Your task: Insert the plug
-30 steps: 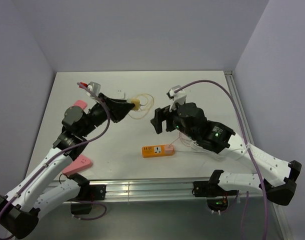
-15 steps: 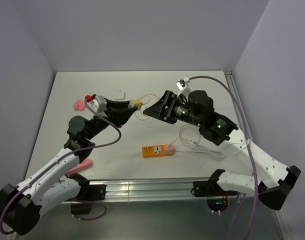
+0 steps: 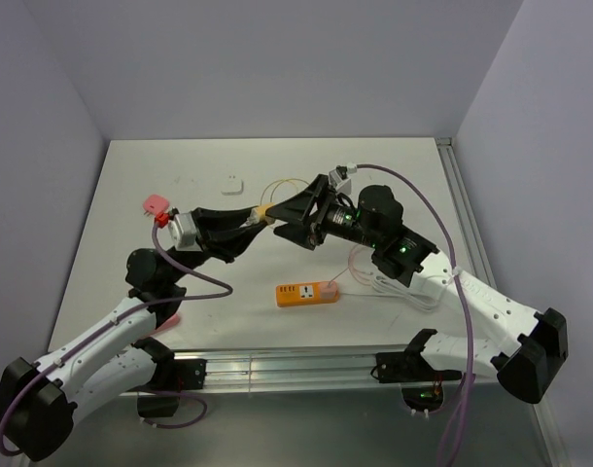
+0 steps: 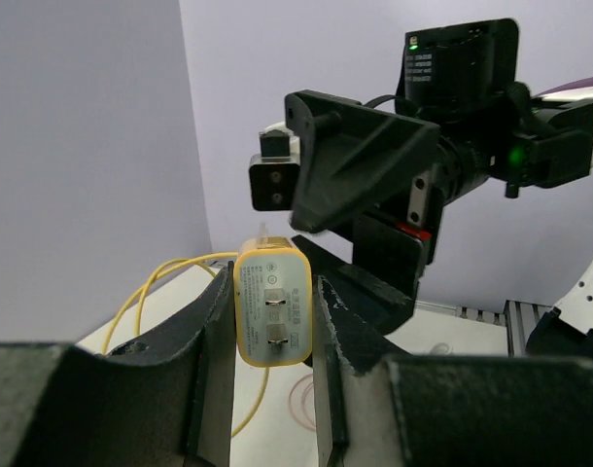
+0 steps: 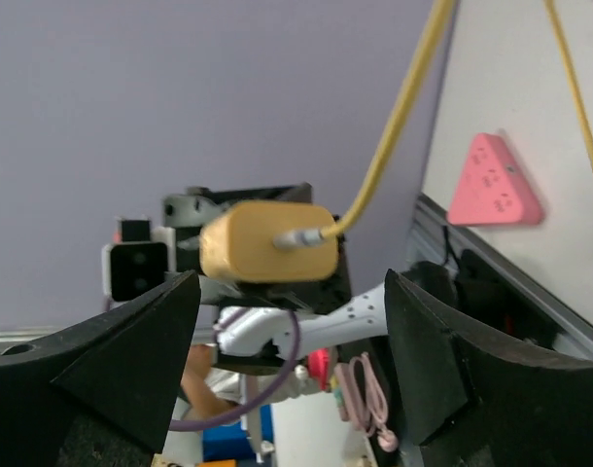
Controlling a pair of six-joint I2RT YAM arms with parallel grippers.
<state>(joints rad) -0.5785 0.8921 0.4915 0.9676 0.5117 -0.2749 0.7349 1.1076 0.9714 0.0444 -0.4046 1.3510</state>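
- The yellow plug (image 4: 272, 311) is held clear above the table (image 3: 160, 165), clamped by its flat sides between the two fingers of the left gripper (image 4: 272, 287). Its two metal prongs are turned back toward that wrist's camera.
- The yellow cable (image 5: 394, 146) is seen leaving the plug's far end and running down to a loose loop on the tabletop.
- The right gripper (image 5: 292, 282) is brought up against the plug from the opposite side. Its jaws are spread wide, one on each side of the plug's cable end, and a gap is seen between each jaw and the plug.
- Both arms are stretched forward and inward, so the two grippers are met nose to nose above the middle of the table.
- The orange power strip (image 3: 306, 292) is laid flat on the table nearer the arm bases, well apart from the raised plug, with a white cable (image 3: 399, 287) trailing from its right end.
- A pink triangular adapter (image 5: 493, 183) is seen lying on the table's left side.
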